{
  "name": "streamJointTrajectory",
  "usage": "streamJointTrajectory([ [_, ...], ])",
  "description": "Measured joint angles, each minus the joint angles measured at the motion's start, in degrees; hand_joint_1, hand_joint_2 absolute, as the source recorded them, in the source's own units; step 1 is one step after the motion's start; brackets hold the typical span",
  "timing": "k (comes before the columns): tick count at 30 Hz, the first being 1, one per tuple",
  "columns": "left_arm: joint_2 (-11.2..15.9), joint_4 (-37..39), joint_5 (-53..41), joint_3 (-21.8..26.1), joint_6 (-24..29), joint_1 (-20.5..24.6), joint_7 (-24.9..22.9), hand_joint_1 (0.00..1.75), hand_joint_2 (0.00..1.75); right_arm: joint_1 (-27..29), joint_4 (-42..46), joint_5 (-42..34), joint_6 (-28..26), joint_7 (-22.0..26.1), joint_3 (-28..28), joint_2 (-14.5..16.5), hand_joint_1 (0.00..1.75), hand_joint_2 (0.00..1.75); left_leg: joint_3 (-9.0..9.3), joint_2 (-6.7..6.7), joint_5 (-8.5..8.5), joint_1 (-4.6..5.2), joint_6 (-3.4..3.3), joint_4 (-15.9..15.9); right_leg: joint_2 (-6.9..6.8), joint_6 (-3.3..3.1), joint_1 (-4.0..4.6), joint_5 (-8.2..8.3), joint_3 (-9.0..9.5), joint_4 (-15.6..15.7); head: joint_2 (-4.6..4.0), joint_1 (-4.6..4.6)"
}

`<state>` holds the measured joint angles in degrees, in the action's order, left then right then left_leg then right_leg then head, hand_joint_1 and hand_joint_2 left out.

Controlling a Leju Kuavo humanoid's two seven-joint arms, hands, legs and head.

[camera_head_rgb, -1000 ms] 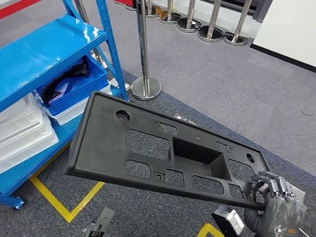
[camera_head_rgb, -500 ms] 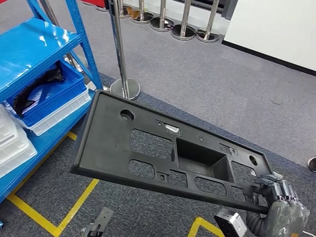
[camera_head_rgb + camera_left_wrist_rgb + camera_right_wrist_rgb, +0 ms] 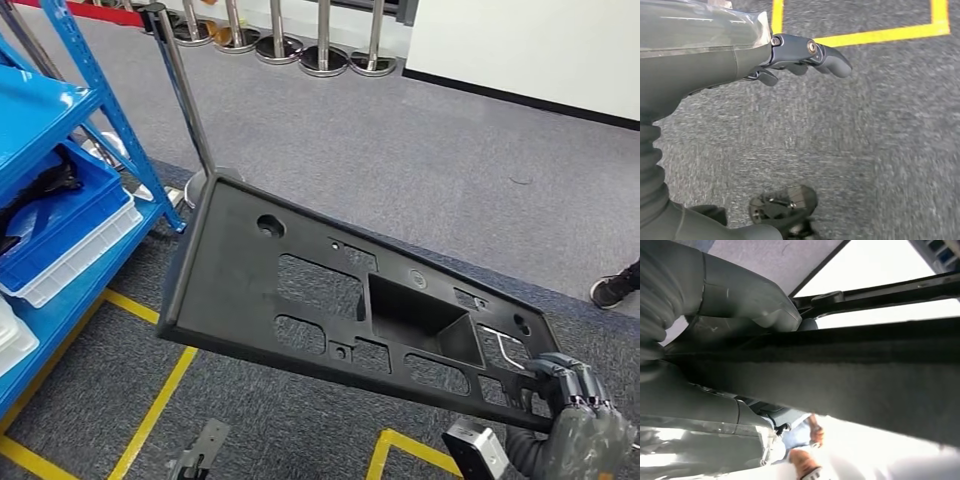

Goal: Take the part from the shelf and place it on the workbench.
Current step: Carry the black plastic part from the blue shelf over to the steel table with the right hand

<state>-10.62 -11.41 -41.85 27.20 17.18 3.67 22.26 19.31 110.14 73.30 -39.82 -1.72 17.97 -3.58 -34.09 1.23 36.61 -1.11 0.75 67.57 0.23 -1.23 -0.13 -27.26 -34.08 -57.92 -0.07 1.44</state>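
Observation:
The part (image 3: pixel 249 290) is a long flat black panel with several cut-outs and a rectangular recess, held up in the air across the middle of the head view. My right hand (image 3: pixel 577 415) grips its near right corner, fingers curled over the rim. In the right wrist view the panel's dark edge (image 3: pixel 851 370) runs right in front of that hand (image 3: pixel 715 405). My left hand (image 3: pixel 806 52) hangs over the grey carpet, fingers together and holding nothing.
The blue shelf rack (image 3: pixel 45 110) stands at the left, with a blue bin (image 3: pixel 68 215) and white trays on it. A chrome stanchion (image 3: pixel 181 95) rises behind the panel, more of them at the far wall. Yellow floor lines (image 3: pixel 155 410) run below. A person's shoe (image 3: pixel 615 285) is at the right edge.
The whole view has swung to the right: shelf and stanchion have slid toward the left edge. The panel stays in my right hand, held the same way. A shoe has come in at right.

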Motion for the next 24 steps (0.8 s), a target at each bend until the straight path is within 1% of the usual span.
streamJointTrajectory([
  [1, 0.00, 0.00, 0.04, 0.14, -0.12, -0.11, 0.04, 0.00, 1.75, 0.01, 0.00, 0.00, 0.00, 0.01, -0.02, 0.08, 1.75, 1.75, -2.01, -0.35, 1.42, 0.05, -0.02, 3.94, 0.52, -0.15, 0.09, -0.05, 0.04, -0.01, 0.00, 0.02],
  [2, 0.01, 0.00, 0.09, 0.27, -0.22, -0.22, 0.06, 0.00, 1.75, 0.05, 0.00, -0.01, 0.00, 0.02, -0.05, 0.13, 1.75, 1.75, -3.52, -0.51, 1.91, 0.09, -0.07, 6.54, 1.13, -0.23, 0.19, -0.10, 0.10, -0.02, 0.00, 0.01],
  [3, 0.01, 0.00, 0.13, 0.37, -0.28, -0.28, 0.06, 0.00, 1.75, 0.08, -0.01, -0.02, 0.00, 0.02, -0.08, 0.15, 1.75, 1.75, -4.09, -0.59, 1.18, 0.11, -0.18, 6.98, 1.79, -0.26, 0.24, -0.14, 0.21, -0.03, 0.00, 0.02],
  [4, 0.02, 0.00, 0.15, 0.45, -0.33, -0.28, 0.07, 0.00, 1.75, 0.11, -0.01, -0.02, 0.00, 0.02, -0.10, 0.17, 1.75, 1.75, -3.59, -0.73, -0.66, 0.13, -0.36, 5.06, 2.47, -0.24, 0.27, -0.20, 0.36, -0.05, 0.00, 0.03],
  [5, 0.02, 0.00, 0.15, 0.50, -0.38, -0.25, 0.08, 0.00, 1.75, 0.13, -0.01, -0.02, 0.00, 0.02, -0.13, 0.19, 1.75, 1.75, -2.33, -1.24, -3.18, 0.13, -0.62, 1.47, 3.14, -0.18, 0.27, -0.30, 0.53, -0.07, 0.00, 0.04],
  [6, 0.04, 0.00, 0.15, 0.55, -0.45, -0.22, 0.08, 0.00, 1.75, 0.14, -0.02, -0.02, 0.01, 0.02, -0.15, 0.20, 1.75, 1.75, -0.93, -2.41, -5.39, 0.07, -0.93, -2.25, 3.74, -0.06, 0.27, -0.41, 0.63, -0.16, 0.00, 0.01],
  [7, 0.06, 0.00, 0.14, 0.60, -0.55, -0.23, 0.09, 0.00, 1.75, 0.13, -0.02, -0.04, 0.01, 0.01, -0.17, 0.22, 1.75, 1.75, 0.25, -3.55, -6.91, 0.01, -1.14, -5.44, 4.31, 0.14, 0.26, -0.51, 0.56, -0.32, 0.00, -0.03],
  [8, 0.08, 0.00, 0.14, 0.63, -0.67, -0.23, 0.11, 0.00, 1.75, 0.16, 0.00, -0.06, 0.00, 0.01, -0.20, 0.24, 1.75, 1.75, 0.94, -4.53, -7.54, 0.02, -1.27, -7.37, 4.80, 0.42, 0.18, -0.53, 0.35, -0.45, 0.00, -0.02],
  [9, 0.10, 0.00, 0.14, 0.66, -0.77, -0.25, 0.13, 0.00, 1.75, 0.26, 0.02, -0.07, -0.01, 0.00, -0.22, 0.27, 1.75, 1.75, 1.18, -5.07, -7.46, 0.07, -1.33, -8.11, 5.27, 0.75, 0.05, -0.49, 0.08, -0.53, 0.00, -0.02],
  [10, 0.10, 0.00, 0.15, 0.67, -0.84, -0.23, 0.14, 0.00, 1.75, 0.41, 0.08, -0.08, -0.03, -0.01, -0.26, 0.30, 1.75, 1.75, 1.32, -4.81, -7.39, 0.14, -1.37, -8.54, 5.74, 1.14, -0.05, -0.41, -0.14, -0.50, 0.00, 0.02],
  [11, 0.10, 0.00, 0.15, 0.69, -0.86, -0.16, 0.16, 0.00, 1.75, 0.61, 0.13, -0.08, -0.06, -0.01, -0.31, 0.32, 1.75, 1.75, 1.49, -4.36, -7.43, 0.11, -1.55, -8.80, 5.85, 1.47, -0.19, -0.48, -0.25, -0.50, 0.00, 0.06],
  [12, 0.10, 0.00, 0.15, 0.73, -0.86, -0.11, 0.18, 0.00, 1.75, 0.75, 0.19, -0.06, -0.07, -0.01, -0.38, 0.33, 1.75, 1.75, 1.74, -3.90, -7.53, 0.03, -1.77, -9.10, 5.22, 1.77, -0.16, -0.88, -0.38, -0.92, 0.00, 0.00],
  [13, 0.09, 0.00, 0.14, 0.75, -0.87, -0.06, 0.20, 0.00, 1.75, 0.79, 0.24, -0.05, -0.08, 0.01, -0.44, 0.33, 1.75, 1.75, 2.03, -3.35, -7.61, -0.08, -2.02, -9.40, 4.10, 2.07, -0.11, -1.77, -0.91, -2.23, 0.00, -0.07],
  [14, 0.08, 0.00, 0.13, 0.77, -0.88, -0.06, 0.22, 0.00, 1.75, 0.77, 0.26, -0.03, -0.09, 0.02, -0.48, 0.33, 1.75, 1.75, 2.31, -2.74, -7.62, -0.16, -2.26, -9.61, 2.69, 2.33, -0.13, -3.20, -2.00, -4.70, 0.00, -0.13],
  [15, 0.08, 0.00, 0.13, 0.78, -0.89, -0.11, 0.23, 0.00, 1.75, 0.75, 0.28, -0.02, -0.09, 0.03, -0.51, 0.33, 1.75, 1.75, 2.50, -2.16, -7.52, -0.12, -2.39, -9.67, 1.43, 2.64, -0.17, -4.93, -3.75, -8.32, 0.00, -0.20],
  [16, 0.09, 0.00, 0.14, 0.80, -0.90, -0.17, 0.23, 0.00, 1.75, 0.77, 0.27, -0.01, -0.08, 0.03, -0.54, 0.34, 1.75, 1.75, 2.60, -1.51, -7.41, -0.10, -2.48, -9.67, 0.80, 2.93, -0.35, -6.50, -5.79, -12.28, 0.00, -0.21],
  [17, 0.10, 0.00, 0.15, 0.84, -0.90, -0.21, 0.22, 0.00, 1.75, 0.84, 0.26, -0.02, -0.08, 0.03, -0.59, 0.34, 1.75, 1.75, 2.68, -0.90, -7.29, -0.08, -2.50, -9.66, 0.53, 3.18, -0.56, -7.36, -7.43, -15.35, 0.00, -0.21],
  [18, 0.12, 0.00, 0.15, 0.88, -0.90, -0.22, 0.22, 0.00, 1.75, 0.90, 0.25, -0.03, -0.07, 0.02, -0.66, 0.35, 1.75, 1.75, 2.76, -0.35, -7.15, -0.07, -2.44, -9.65, 0.40, 3.41, -0.76, -7.24, -8.22, -16.63, 0.00, -0.21],
  [19, 0.13, 0.00, 0.14, 0.92, -0.90, -0.20, 0.21, 0.00, 1.75, 0.94, 0.24, -0.03, -0.07, 0.02, -0.72, 0.35, 1.75, 1.75, 2.90, 0.12, -7.00, -0.07, -2.34, -9.65, 0.25, 3.58, -0.93, -6.05, -7.78, -15.55, 0.00, -0.20],
  [20, 0.13, 0.00, 0.12, 0.95, -0.90, -0.18, 0.21, 0.00, 1.75, 0.95, 0.24, -0.04, -0.07, 0.02, -0.77, 0.35, 1.75, 1.75, 3.12, 0.54, -6.81, -0.10, -2.18, -9.65, -0.08, 3.70, -1.05, -4.10, -6.21, -12.39, 0.00, -0.20],
  [21, 0.14, 0.00, 0.11, 0.97, -0.90, -0.16, 0.20, 0.00, 1.75, 0.93, 0.24, -0.04, -0.07, 0.02, -0.79, 0.35, 1.75, 1.75, 3.42, 0.90, -6.56, -0.10, -1.93, -9.65, -1.04, 3.75, -1.07, -2.21, -4.07, -8.18, 0.00, -0.21],
  [22, 0.14, 0.00, 0.07, 0.99, -0.90, -0.13, 0.19, 0.00, 1.75, 0.89, 0.23, -0.03, -0.07, 0.02, -0.78, 0.36, 1.75, 1.75, 3.67, 1.22, -6.30, 0.04, -1.62, -9.62, -1.99, 3.61, -0.89, -0.88, -2.15, -4.45, 0.00, -0.20],
  [23, 0.14, 0.00, 0.03, 1.01, -0.90, -0.12, 0.16, 0.00, 1.75, 0.83, 0.24, -0.02, -0.07, 0.02, -0.77, 0.38, 1.75, 1.75, 3.87, 1.49, -6.10, 0.15, -1.28, -9.64, -2.72, 3.28, -0.68, -0.20, -0.86, -1.94, 0.00, -0.17],
  [24, 0.14, 0.00, -0.02, 1.03, -0.91, -0.11, 0.13, 0.00, 1.75, 0.82, 0.24, 0.00, -0.07, 0.02, -0.76, 0.40, 1.75, 1.75, 4.02, 1.78, -5.95, 0.27, -0.94, -9.68, -3.15, 2.88, -0.42, -0.19, -0.31, -0.78, 0.00, -0.14],
])
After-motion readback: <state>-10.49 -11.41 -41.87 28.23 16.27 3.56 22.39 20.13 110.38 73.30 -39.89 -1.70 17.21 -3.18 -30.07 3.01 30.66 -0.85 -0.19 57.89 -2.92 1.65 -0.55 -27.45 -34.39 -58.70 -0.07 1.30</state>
